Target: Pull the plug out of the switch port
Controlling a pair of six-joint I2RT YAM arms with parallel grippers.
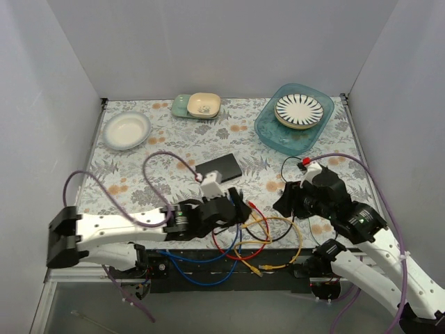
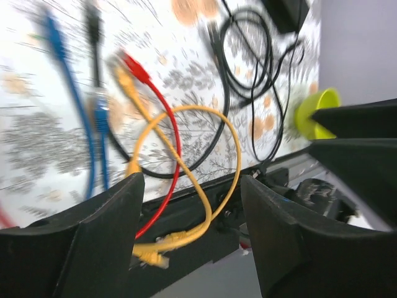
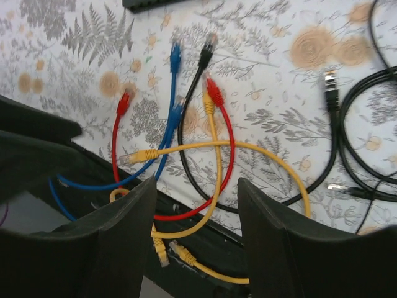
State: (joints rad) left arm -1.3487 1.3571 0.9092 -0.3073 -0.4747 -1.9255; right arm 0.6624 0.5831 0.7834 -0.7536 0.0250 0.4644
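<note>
The switch (image 1: 218, 168) is a flat black box in the middle of the table; only its near edge shows in the right wrist view (image 3: 152, 3). I see no cable going into the part of its edge that shows, and its ports are hidden. Loose patch cables lie in front of it: red (image 3: 231, 133), blue (image 3: 174, 68), black (image 3: 201, 65) and yellow (image 3: 214, 155), with their plugs free on the cloth. My left gripper (image 1: 243, 207) (image 2: 192, 239) is open and empty above the cables. My right gripper (image 1: 284, 203) (image 3: 195, 239) is open and empty, just right of them.
A coiled black cable (image 1: 292, 174) lies at the right. A teal tray (image 1: 268, 129) with a striped plate (image 1: 300, 111), a white bowl (image 1: 126, 130) and stacked small dishes (image 1: 197, 106) stand at the back. A lime green object (image 2: 316, 112) shows near the front edge.
</note>
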